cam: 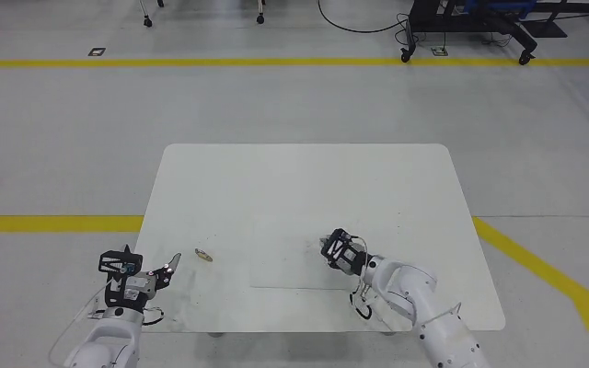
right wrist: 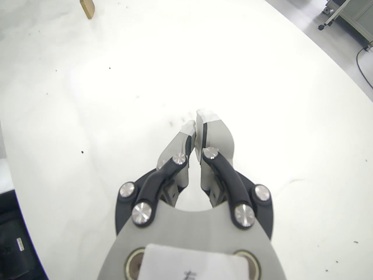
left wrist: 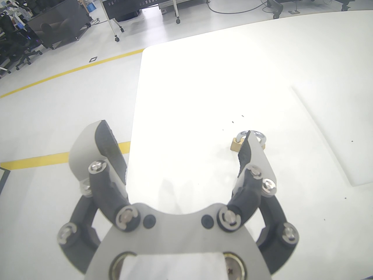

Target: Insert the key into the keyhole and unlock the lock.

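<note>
A brass padlock [cam: 203, 255] with a silver shackle lies flat on the white table [cam: 304, 184] near its front left corner. My left gripper [cam: 155, 271] is open at that corner. In the left wrist view one finger [left wrist: 252, 152] partly covers the padlock [left wrist: 235, 144], and the other hangs over the floor beyond the table edge. My right gripper [cam: 336, 250] is shut near the front middle, its tips [right wrist: 195, 123] pressed together low over the table. I cannot tell if anything is pinched between them. The padlock [right wrist: 86, 2] lies well away from it.
A thin white sheet [left wrist: 335, 135] lies on the table between the two arms, its edge slightly raised. Yellow floor lines [cam: 276, 63] run behind and beside the table. Wheeled racks [cam: 479, 28] stand far back.
</note>
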